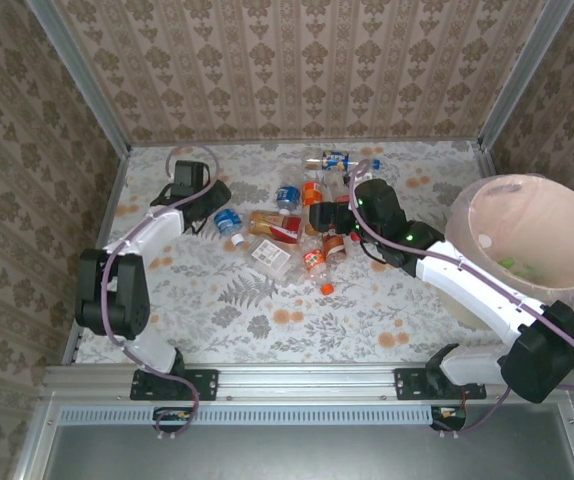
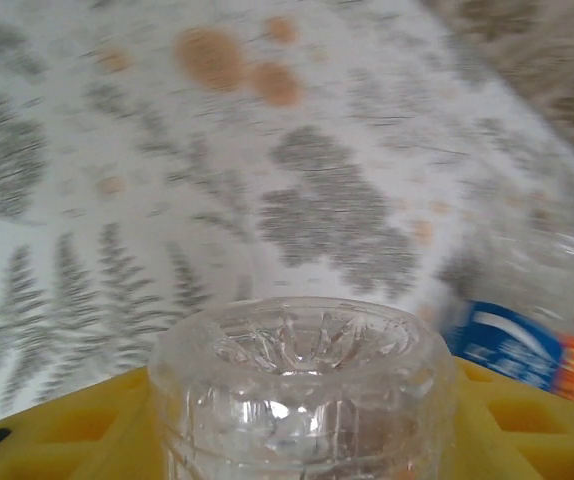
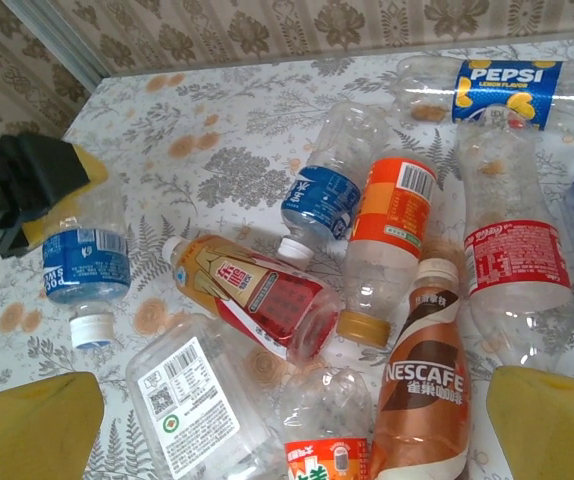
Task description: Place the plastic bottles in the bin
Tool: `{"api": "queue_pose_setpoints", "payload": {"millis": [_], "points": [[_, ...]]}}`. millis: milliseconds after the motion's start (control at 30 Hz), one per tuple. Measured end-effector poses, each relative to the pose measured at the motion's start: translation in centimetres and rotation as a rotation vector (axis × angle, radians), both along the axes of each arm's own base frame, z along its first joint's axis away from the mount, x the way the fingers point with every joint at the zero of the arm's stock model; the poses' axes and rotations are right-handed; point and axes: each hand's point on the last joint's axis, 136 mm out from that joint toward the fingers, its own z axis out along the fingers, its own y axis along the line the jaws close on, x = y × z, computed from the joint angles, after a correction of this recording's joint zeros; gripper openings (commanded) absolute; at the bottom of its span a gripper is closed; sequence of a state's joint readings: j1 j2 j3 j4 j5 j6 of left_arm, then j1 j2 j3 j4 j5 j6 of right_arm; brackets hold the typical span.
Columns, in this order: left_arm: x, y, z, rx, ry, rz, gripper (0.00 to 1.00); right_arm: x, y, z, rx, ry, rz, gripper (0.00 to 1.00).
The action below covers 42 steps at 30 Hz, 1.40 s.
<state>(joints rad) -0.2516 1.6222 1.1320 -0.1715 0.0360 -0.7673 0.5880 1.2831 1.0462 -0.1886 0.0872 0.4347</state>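
Clamped in the left gripper [image 1: 212, 208], a clear bottle [image 2: 297, 380] lay on the table [image 1: 367, 310]. Right gripper [image 1: 325, 217] hung with fingers apart over the other plastic bottles [image 3: 387, 230]; the bin [image 1: 464, 225] stood at the right, well apart.

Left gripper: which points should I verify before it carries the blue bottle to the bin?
1. Left gripper shut on the blue bottle: ok, its fingers sit on both sides of the base.
2. Bottle lifted off the table: cannot tell.
3. Way to the bin free: not ok, the right arm and the pile of bottles lie between.
4. Right gripper open, holding nothing: ok.
5. Room in the bin: ok, it looks nearly empty.
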Motion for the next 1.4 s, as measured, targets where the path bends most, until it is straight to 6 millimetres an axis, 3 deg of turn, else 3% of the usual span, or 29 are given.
{"api": "queue_pose_setpoints", "payload": {"millis": [300, 467, 667, 867, 1067, 1400], "points": [[-0.9, -9.5, 9.0, -0.135, -0.276, -0.317, 0.49, 0.0, 2.0, 0.6, 0.17, -0.037, 0.048, 1.0], [-2.7, -14.2, 13.2, -0.221, -0.396, -0.491, 0.49, -0.2, 3.5, 2.3, 0.257, -0.073, 0.116, 1.0], [-5.8, -18.8, 17.0, -0.331, -0.502, -0.686, 0.49, -0.6, 4.6, 3.8, 0.321, -0.098, 0.178, 1.0], [-8.6, -21.2, 19.3, -0.417, -0.571, -0.844, 0.49, -1.0, 5.5, 3.8, 0.347, -0.076, 0.226, 1.0], [-10.5, -22.3, 21.1, -0.484, -0.618, -0.941, 0.49, -0.9, 5.9, 3.9, 0.355, -0.068, 0.248, 0.99], [-11.8, -22.8, 22.4, -0.531, -0.648, -1.006, 0.49, -1.2, 6.4, 5.6, 0.412, -0.104, 0.321, 0.83]]}}
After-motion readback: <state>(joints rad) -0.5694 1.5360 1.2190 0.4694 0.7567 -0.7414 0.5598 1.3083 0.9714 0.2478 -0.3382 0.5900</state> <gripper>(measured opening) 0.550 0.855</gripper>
